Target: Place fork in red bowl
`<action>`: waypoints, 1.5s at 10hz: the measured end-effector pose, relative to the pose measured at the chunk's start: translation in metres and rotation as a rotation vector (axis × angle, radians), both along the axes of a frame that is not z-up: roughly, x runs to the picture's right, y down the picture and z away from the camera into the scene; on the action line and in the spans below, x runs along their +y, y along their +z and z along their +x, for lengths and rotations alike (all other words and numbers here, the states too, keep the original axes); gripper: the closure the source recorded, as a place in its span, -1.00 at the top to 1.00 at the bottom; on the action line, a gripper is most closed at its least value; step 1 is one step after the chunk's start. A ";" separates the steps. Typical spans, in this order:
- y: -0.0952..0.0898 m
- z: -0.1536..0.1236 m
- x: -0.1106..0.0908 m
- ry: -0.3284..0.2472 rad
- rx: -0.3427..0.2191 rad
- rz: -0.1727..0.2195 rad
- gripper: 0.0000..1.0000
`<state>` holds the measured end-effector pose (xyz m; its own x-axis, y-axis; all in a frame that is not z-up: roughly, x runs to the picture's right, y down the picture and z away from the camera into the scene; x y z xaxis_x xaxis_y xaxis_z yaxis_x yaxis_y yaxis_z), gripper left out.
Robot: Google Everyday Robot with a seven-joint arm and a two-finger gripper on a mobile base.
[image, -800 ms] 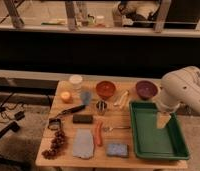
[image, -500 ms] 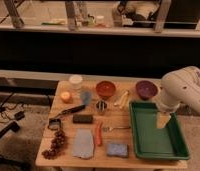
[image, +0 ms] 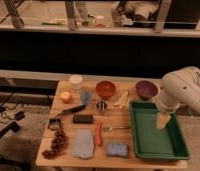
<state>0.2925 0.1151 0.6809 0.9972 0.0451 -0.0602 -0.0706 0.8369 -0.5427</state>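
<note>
The fork point(image: 116, 128), slim and silver, lies flat near the middle of the wooden table point(image: 68, 159), just right of an orange carrot-like stick point(image: 98, 134). Behind it, in the back row, sits the red bowl point(image: 106, 89), showing nothing inside. My gripper point(image: 163, 122) hangs from the pale arm at the right, over the green tray point(image: 143, 145). It points down and is open, with nothing held. It is well to the right of the fork and lower right of the red bowl.
A maroon bowl point(image: 146, 89) stands at the back right, with cream utensils point(image: 122, 99) beside it. A metal cup point(image: 101, 106), blue cup point(image: 86, 97), white cup point(image: 76, 81), orange fruit point(image: 66, 96), black-handled tool point(image: 65, 114), dark block point(image: 83, 118), grapes point(image: 55, 145), cloth point(image: 83, 143) and sponge point(image: 117, 149) fill the left.
</note>
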 end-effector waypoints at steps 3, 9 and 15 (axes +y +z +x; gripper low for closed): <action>0.000 0.000 0.000 0.000 0.000 0.000 0.60; 0.000 0.000 0.000 -0.001 0.001 0.000 0.60; -0.001 -0.034 0.005 -0.026 -0.036 -0.016 0.60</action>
